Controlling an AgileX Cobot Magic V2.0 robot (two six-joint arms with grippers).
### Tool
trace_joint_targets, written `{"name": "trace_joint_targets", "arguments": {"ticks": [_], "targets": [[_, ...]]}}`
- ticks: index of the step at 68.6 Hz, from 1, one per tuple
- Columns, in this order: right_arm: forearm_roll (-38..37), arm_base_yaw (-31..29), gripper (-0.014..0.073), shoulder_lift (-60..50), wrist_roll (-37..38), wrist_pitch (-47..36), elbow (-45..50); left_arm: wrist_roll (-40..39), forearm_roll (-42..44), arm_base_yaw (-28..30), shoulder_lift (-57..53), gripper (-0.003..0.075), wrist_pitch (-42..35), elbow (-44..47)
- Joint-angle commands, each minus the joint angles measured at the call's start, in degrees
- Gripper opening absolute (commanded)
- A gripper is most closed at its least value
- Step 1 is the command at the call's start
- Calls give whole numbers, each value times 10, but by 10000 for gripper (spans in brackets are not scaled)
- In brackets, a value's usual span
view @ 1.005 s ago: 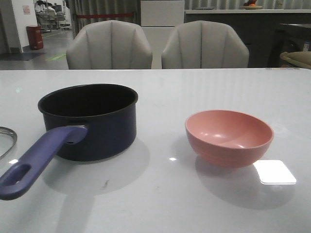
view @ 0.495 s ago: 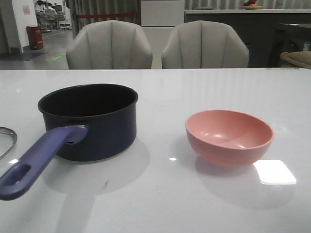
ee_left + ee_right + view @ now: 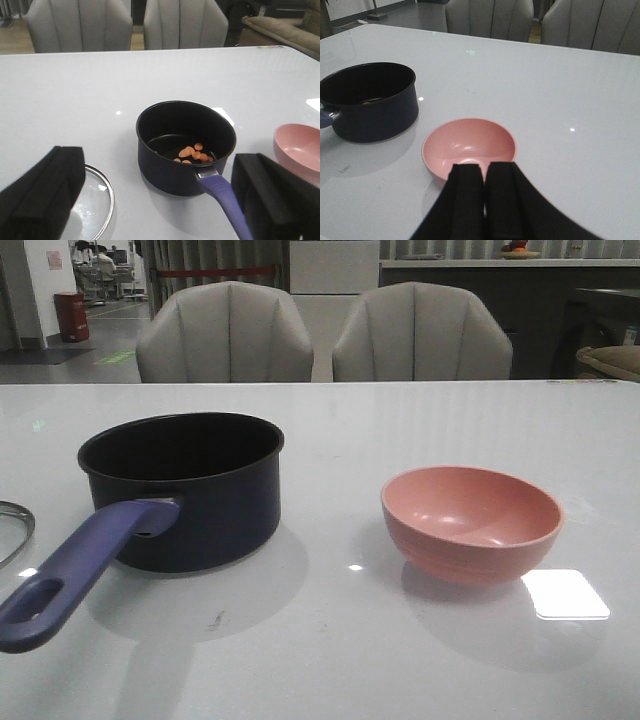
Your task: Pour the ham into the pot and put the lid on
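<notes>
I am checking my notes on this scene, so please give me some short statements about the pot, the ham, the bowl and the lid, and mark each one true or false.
1. The ham is inside the pot. True.
2. The pink bowl holds ham. False: it is empty.
3. The lid covers the pot. False: it lies on the table beside the pot.
4. The left end effector is open. True.
5. The right end effector grips the bowl. False: it is shut, holding nothing.
</notes>
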Motion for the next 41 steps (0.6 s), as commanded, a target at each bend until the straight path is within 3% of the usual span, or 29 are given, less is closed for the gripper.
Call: {"name": "trace_joint_targets", "arguments": {"ticks": [1, 10, 15, 25, 41], "targets": [[3, 1, 157, 4, -7, -41, -15, -80, 69, -5, 75, 649, -24, -64], [3, 1, 157, 4, -7, -41, -15, -157, 190, -5, 169, 645, 19, -120], [3, 1, 157, 4, -7, -41, -15, -187, 214, -5, 222, 636, 52, -151], [3, 1, 157, 4, -7, -41, -15, -186, 221, 12, 311, 637, 89, -198], [3, 1, 157, 4, -7, -41, -15, -179, 141, 123, 434, 637, 117, -266]]}}
